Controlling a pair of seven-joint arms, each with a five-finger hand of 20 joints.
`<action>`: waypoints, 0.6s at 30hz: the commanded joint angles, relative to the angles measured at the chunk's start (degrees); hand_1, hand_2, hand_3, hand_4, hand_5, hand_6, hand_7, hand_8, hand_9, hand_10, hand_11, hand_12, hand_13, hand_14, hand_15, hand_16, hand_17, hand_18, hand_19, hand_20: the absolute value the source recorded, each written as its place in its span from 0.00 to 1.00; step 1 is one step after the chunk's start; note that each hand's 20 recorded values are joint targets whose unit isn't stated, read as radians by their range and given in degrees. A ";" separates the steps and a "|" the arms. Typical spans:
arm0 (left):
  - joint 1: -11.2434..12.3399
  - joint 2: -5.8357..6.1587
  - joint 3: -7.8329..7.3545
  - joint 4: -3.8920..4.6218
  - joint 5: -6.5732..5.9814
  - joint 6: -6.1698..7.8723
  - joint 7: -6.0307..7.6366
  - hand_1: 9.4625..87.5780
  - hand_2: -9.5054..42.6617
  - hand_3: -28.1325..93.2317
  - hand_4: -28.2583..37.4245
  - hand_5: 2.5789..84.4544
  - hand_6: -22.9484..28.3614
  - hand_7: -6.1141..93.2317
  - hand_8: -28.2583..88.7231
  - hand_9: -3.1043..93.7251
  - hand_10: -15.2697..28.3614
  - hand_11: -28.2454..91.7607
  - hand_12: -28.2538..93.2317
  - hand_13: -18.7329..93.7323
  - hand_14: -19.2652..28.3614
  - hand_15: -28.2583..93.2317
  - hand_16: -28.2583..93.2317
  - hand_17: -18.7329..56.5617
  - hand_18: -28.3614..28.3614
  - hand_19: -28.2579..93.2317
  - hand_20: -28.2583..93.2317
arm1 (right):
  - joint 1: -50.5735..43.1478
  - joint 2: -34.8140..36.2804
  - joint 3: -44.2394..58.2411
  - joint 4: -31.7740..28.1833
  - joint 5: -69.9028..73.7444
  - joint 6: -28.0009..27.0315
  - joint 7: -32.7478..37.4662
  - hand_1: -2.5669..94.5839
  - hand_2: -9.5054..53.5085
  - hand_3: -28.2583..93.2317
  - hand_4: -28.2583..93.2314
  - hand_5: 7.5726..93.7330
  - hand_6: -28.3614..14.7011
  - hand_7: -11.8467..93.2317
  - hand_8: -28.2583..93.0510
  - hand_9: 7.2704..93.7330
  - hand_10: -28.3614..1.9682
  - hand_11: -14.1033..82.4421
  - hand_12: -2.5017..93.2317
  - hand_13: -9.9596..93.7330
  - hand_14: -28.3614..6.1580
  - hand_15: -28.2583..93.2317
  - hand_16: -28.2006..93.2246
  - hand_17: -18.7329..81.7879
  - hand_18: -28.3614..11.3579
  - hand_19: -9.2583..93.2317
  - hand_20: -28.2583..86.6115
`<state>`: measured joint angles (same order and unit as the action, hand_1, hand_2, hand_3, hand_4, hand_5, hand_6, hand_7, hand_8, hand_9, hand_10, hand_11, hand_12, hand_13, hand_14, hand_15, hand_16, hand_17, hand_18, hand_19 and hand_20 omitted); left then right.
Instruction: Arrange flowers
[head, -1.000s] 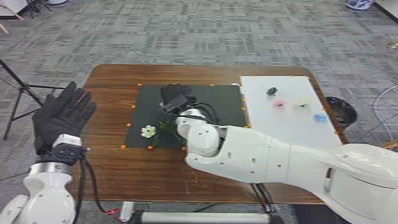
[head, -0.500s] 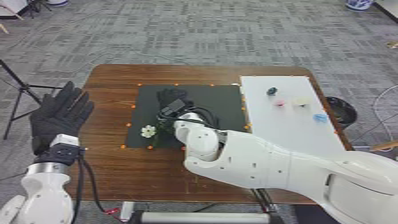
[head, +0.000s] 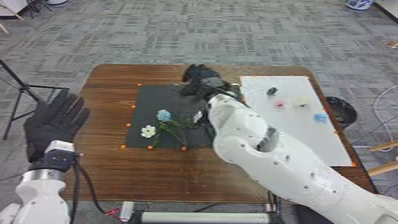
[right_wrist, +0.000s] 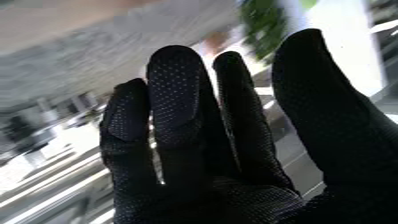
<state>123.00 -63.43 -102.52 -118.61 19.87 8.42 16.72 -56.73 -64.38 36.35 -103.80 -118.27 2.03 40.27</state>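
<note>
Brown table (head: 151, 177), black mat (head: 158, 97), blue flower (head: 163, 115) lying head-away, stem slanting nearward, right hand (head: 203, 78) and left hand (head: 55, 123) straight-fingered

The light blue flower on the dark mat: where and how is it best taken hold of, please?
Probably by the green stem, close to the light blue bloom, pinched from above: the stem is thin and runs from the bloom toward the robot along the dark mat.
</note>
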 joint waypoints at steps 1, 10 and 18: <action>2.46 -1.16 -1.32 -1.17 0.44 -0.01 0.31 0.21 0.57 0.81 0.00 0.46 0.62 0.13 0.18 0.36 0.69 0.37 0.31 0.38 0.68 0.38 0.21 0.15 0.73 0.50 0.32 | -10.93 14.79 16.11 -1.81 -1.10 0.63 5.48 0.47 0.00 0.86 0.04 0.54 0.52 0.23 0.15 0.53 0.38 0.27 0.19 0.69 0.50 0.77 0.46 0.53 0.15 0.89 0.57; 2.63 -1.38 -1.32 -1.14 0.13 0.55 0.71 0.21 0.57 0.81 0.00 0.47 0.63 0.14 0.18 0.36 0.70 0.39 0.31 0.38 0.68 0.40 0.20 0.15 0.73 0.50 0.32 | -21.64 20.33 29.04 -1.80 -1.79 -2.15 10.86 0.47 0.00 0.86 0.04 0.48 0.49 0.19 0.16 0.46 0.36 0.23 0.16 0.68 0.48 0.76 0.44 0.52 0.16 0.88 0.55; 2.44 -1.46 -1.29 -1.00 0.74 -0.51 0.47 0.21 0.55 0.81 0.00 0.47 0.63 0.14 0.18 0.35 0.70 0.39 0.31 0.38 0.69 0.40 0.20 0.15 0.73 0.50 0.31 | -26.59 22.05 34.03 -0.64 -0.58 -6.37 15.94 0.46 0.00 0.85 0.04 0.47 0.45 0.18 0.16 0.41 0.32 0.22 0.16 0.67 0.46 0.77 0.43 0.51 0.14 0.88 0.55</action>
<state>124.95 -64.32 -103.74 -119.42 19.90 8.62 17.20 -80.16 -43.72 68.12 -106.13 -119.16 -1.78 52.27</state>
